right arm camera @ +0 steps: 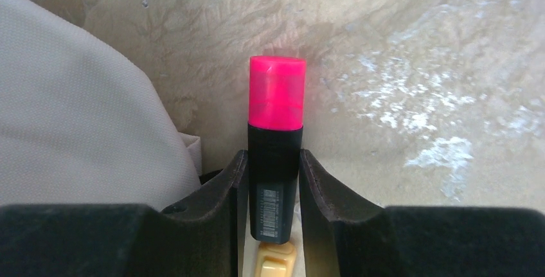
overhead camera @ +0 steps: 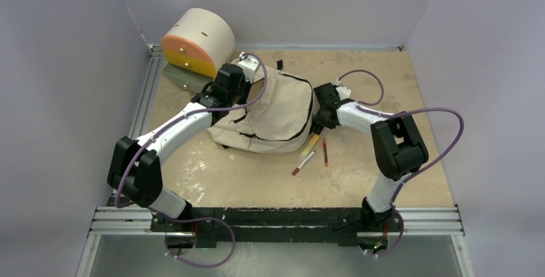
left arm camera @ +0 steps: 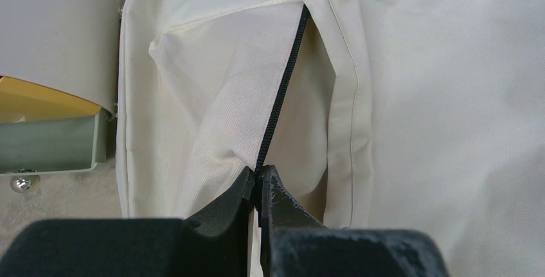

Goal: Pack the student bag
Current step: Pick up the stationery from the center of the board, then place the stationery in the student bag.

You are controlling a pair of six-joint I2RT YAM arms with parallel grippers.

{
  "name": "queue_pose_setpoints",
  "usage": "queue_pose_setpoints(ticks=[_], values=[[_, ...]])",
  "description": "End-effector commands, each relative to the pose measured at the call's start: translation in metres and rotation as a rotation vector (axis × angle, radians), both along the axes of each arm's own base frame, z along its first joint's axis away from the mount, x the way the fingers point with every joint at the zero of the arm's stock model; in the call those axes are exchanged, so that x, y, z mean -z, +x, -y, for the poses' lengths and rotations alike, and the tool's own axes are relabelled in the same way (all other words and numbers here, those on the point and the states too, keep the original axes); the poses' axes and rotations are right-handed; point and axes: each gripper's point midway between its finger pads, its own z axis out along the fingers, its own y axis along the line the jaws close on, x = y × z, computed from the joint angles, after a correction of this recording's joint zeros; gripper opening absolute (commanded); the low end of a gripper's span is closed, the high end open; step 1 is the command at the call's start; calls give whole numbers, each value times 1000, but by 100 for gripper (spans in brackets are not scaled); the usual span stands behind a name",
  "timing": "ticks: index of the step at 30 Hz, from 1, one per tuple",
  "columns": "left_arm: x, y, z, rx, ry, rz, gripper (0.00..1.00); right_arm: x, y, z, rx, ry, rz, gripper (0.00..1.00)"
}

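Jaws: left gripper (left arm camera: 259, 174) pinched on the zipper (left arm camera: 283, 90) of the student bag (overhead camera: 276, 107), I'd guess holding it open; bag lies on the table (overhead camera: 398, 161), 10 o'clock of centre; right gripper (right arm camera: 273, 155) at its 3 o'clock clamps a pink highlighter (right arm camera: 276, 97), likely next in.

No words, brand names or numbers can be read in any view. The only marking seen is a barcode label (right arm camera: 268, 207), set low on the black barrel of the pink-capped highlighter (right arm camera: 275, 155) in the right wrist view. Its bars are made out as fine dark lines running across the barrel. Any digits printed with them are too small and blurred to be read.
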Motion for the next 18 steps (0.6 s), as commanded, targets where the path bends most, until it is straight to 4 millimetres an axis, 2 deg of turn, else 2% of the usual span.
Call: queue_pose_setpoints(ticks=[1, 6, 9, 12, 16, 18], values=[[-35, 5, -2, -13, -59, 83, 0, -47, 6, 17, 88, -28, 110, 17], [-35, 5, 0, -7, -62, 82, 0, -119, 12, 31, 156, -25, 283, 17], [-34, 5, 0, -5, -62, 80, 0, -161, 16, 31, 127, 8, 407, 18], [-35, 5, 1, 0, -64, 78, 0, -198, 20, -1, -56, 133, 523, 14], [-35, 5, 3, 7, -68, 76, 0, -241, 12, -68, -336, 383, 628, 10], [-33, 5, 3, 9, -66, 72, 0, -258, 4, -102, -440, 445, 677, 10]])
